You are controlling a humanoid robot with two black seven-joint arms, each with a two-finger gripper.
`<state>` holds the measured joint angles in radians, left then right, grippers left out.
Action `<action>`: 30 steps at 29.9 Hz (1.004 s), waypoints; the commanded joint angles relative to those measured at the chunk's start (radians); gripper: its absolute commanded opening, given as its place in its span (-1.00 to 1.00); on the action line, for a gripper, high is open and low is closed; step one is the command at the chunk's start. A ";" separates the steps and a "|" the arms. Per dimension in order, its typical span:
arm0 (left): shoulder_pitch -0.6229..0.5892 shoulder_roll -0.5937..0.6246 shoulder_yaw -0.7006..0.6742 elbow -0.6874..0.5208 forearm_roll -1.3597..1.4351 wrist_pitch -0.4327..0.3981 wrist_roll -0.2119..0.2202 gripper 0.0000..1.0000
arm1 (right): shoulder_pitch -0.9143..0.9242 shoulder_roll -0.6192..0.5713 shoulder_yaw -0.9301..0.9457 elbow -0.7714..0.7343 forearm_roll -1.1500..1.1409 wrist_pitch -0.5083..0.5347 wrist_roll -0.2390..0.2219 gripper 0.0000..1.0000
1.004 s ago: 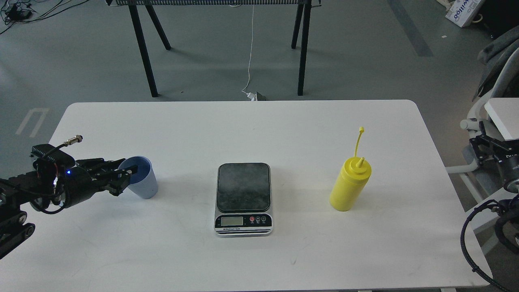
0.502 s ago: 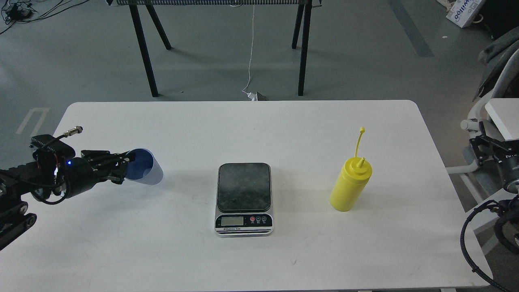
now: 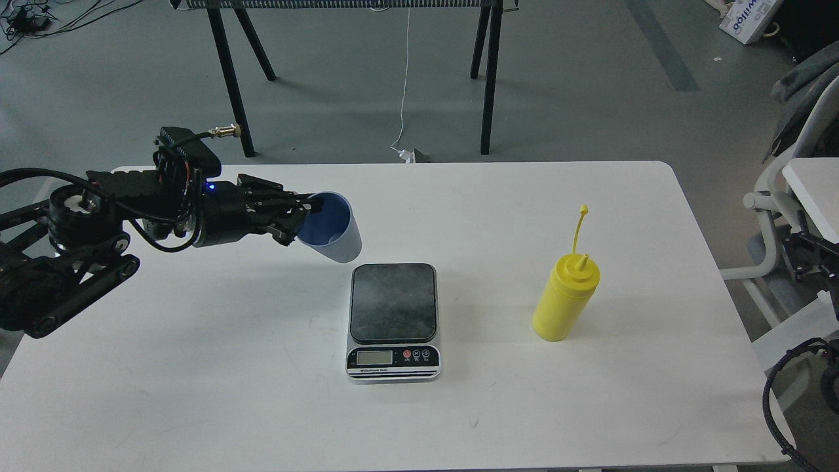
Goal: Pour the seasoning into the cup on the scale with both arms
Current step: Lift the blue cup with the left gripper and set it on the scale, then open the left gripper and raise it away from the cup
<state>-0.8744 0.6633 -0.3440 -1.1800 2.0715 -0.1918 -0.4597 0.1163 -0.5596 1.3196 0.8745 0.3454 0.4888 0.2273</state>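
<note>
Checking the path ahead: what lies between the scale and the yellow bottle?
Head view: only bare white table lies between the scale and the bottle; nothing stands there.

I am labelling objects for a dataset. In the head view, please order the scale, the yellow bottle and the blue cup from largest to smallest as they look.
1. scale
2. yellow bottle
3. blue cup, held lifted and tilted, so its look is less sure.
</note>
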 commanded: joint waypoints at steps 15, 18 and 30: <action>-0.006 -0.152 0.108 0.011 0.059 -0.003 0.055 -0.67 | -0.020 -0.005 0.003 0.000 0.003 0.000 0.024 0.99; -0.006 -0.151 0.108 0.011 0.061 -0.003 0.055 -0.60 | -0.020 -0.005 0.004 -0.002 0.003 0.000 0.024 0.99; -0.021 -0.125 0.080 0.010 0.027 0.015 0.058 0.55 | -0.020 -0.006 0.006 -0.002 0.001 0.000 0.024 0.99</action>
<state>-0.8888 0.5248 -0.2462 -1.1697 2.1191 -0.1895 -0.4048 0.0965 -0.5653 1.3252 0.8733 0.3474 0.4888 0.2516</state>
